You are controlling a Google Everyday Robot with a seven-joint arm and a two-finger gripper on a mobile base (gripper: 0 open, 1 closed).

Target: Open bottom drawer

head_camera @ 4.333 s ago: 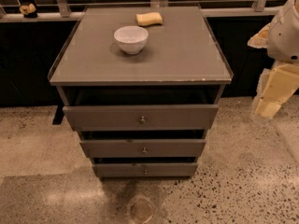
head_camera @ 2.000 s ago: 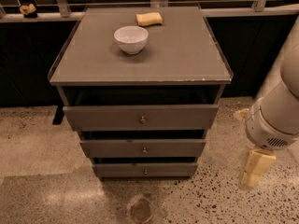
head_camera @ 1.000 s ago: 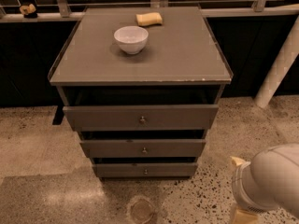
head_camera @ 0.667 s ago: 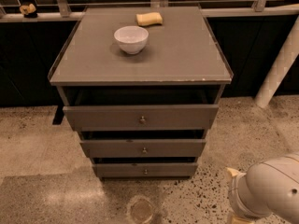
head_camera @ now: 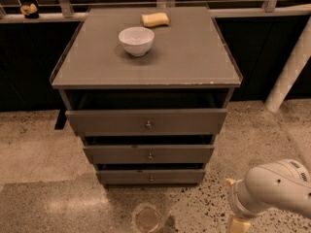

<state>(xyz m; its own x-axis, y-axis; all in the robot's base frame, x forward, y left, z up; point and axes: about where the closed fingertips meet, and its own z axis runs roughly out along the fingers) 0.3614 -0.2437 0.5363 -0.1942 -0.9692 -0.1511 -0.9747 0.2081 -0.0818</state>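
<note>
The grey-brown cabinet (head_camera: pixel 146 57) stands in the middle of the camera view with three drawer fronts stacked under its top. The bottom drawer (head_camera: pixel 126 177) is the slimmest, just above the floor, with a tiny round metal knob (head_camera: pixel 151 178) at its centre. It sits slightly forward, like the two above it. My white arm (head_camera: pixel 274 186) comes in at the lower right. The gripper (head_camera: pixel 239 225) is a cream part at the frame's bottom edge, mostly cut off, to the right of and below the bottom drawer and apart from it.
A white bowl (head_camera: pixel 136 40) and a yellow sponge (head_camera: pixel 155 19) rest on the cabinet top. A round mark (head_camera: pixel 147 218) lies on the speckled floor in front of the cabinet. A white post (head_camera: pixel 290 73) leans at the right, against a dark wall.
My arm has come down from the upper right to the lower right corner, and the gripper has sunk to the bottom edge. The drawers, bowl and sponge have not moved.
</note>
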